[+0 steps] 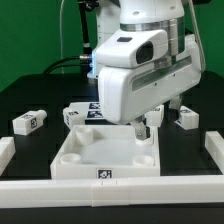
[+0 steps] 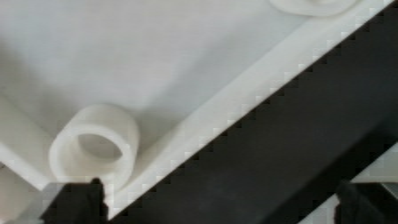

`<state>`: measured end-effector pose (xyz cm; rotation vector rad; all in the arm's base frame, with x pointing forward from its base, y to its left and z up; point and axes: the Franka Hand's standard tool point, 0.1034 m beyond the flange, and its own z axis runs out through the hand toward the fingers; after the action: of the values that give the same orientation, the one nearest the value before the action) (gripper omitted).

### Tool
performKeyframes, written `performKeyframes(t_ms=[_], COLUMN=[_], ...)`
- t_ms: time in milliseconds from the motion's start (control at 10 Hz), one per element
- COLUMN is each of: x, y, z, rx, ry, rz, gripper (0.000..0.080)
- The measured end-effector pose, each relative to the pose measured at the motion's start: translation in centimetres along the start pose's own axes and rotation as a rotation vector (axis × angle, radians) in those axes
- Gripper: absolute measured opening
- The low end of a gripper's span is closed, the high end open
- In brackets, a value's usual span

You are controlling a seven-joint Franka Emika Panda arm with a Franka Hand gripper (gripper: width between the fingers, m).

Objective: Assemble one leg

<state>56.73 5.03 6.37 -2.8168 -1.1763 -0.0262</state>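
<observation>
Above the tabletop (image 1: pixel 72 168) edge: claw (image 1: pixel 145 126) spread, empty; leg (image 1: pixel 187 117) loose nearby; I see none fitted, socket (image 2: pixel 93 150) bare.

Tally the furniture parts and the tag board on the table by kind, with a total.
Legs: 4 in clear sight; the arm may hide more
Tabletop: 1
Marker board: 1
Total: 6
</observation>
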Motion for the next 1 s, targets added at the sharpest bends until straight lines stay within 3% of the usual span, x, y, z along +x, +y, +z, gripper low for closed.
performKeyframes(t_ms=[100, 1000], x=[-0.02, -0.20], y=[0.04, 0.13], z=[0.04, 0.03], rx=[0.013, 0.012], ry=[0.015, 0.013], rz=[0.018, 0.019], gripper=[0.0650, 0.0650])
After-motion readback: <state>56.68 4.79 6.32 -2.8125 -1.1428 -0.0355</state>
